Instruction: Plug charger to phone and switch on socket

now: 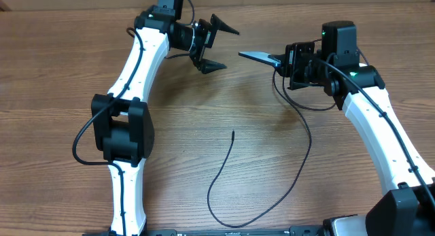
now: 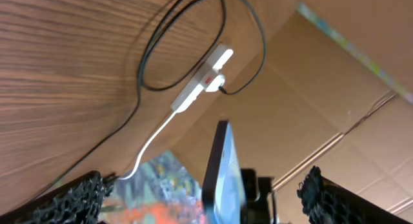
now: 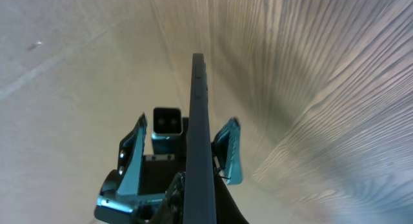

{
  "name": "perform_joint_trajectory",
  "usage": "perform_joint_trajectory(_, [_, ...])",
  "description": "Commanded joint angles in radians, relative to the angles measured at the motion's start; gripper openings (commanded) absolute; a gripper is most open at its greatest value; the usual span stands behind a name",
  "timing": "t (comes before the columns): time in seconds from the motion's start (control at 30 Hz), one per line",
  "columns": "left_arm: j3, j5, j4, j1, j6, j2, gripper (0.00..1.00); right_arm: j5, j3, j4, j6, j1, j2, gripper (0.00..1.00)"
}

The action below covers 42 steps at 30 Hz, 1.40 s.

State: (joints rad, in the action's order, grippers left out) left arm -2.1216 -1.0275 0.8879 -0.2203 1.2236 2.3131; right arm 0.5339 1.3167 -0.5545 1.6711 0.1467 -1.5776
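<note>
Phone (image 1: 257,57) clamped edge-on in right tool (image 1: 285,61), raised near far edge of tabletop (image 1: 68,79); rigid, slick, breakable, best pinched by long edges. Left tool (image 1: 219,45) spread wide, empty. Charger (image 1: 221,175) limp, loose at tabletop centre; worth gripping just behind its free end.

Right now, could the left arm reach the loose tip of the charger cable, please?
Probably yes. The left gripper is open and empty, and the charger tip lies bare on the table with nothing over it. The right gripper, shut on the phone, sits off to one side.
</note>
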Motion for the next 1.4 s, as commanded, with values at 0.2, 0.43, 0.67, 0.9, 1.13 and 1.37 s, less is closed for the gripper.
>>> perform_joint_trajectory(0.2, [-0.024,0.078,-0.115,-0.058,0.304,0.001,0.99,-0.062,0.018,0.098,0.218,0.06,0.006,0.04])
perform_joint_trajectory(0.43, [-0.024,0.089,-0.137,-0.088,0.385,0.001,1.0,-0.131,0.018,0.133,0.219,0.098,0.006,0.04])
perform_joint_trajectory(0.67, [-0.024,0.089,-0.137,-0.094,0.396,0.001,1.0,-0.133,0.018,0.134,0.241,0.124,0.006,0.04])
perform_joint_trajectory(0.9, [-0.024,0.089,-0.137,-0.101,0.401,0.001,1.0,-0.135,0.018,0.129,0.241,0.136,0.006,0.04])
perform_joint_trajectory(1.13, [-0.024,0.089,-0.137,-0.101,0.401,0.001,1.0,-0.152,0.018,0.116,0.24,0.136,0.006,0.04])
perform_joint_trajectory(1.37, [-0.024,0.088,-0.137,-0.101,0.401,0.001,0.81,-0.152,0.018,0.115,0.24,0.136,0.006,0.04])
